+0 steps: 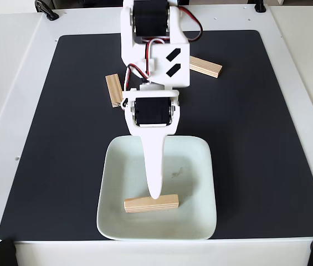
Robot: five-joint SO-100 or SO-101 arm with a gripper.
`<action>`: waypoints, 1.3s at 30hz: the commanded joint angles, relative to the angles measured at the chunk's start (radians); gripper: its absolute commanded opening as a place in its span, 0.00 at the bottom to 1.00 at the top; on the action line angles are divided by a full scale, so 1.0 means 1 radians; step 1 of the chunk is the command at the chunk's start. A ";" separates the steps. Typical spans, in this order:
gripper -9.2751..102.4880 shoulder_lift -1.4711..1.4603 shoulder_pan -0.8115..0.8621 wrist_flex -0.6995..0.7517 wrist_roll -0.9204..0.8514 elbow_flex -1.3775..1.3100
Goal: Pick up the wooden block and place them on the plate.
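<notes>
- Gripper is hanging over the plate in the fixed view, its white finger pointing down at a wooden block; the tip is hovering above the block, and I cannot tell how far the jaws are parted, since one finger is hiding the rest.
- That block is lying flat inside the plate toward six o'clock, long side crosswise, with nothing else sharing the dish.
- Judging by this, the placing step is finishing: the block is already released, and only the lift away is remaining.
- Farther off on the black mat, a second block is waiting at eleven o'clock of the plate, and a third block at one o'clock, partly behind the arm.
</notes>
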 commanded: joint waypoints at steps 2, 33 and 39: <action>0.08 0.339 -0.005 0.006 0.078 0.250; 0.08 1.816 0.183 0.008 0.318 1.950; 0.08 1.743 0.236 0.189 0.506 1.825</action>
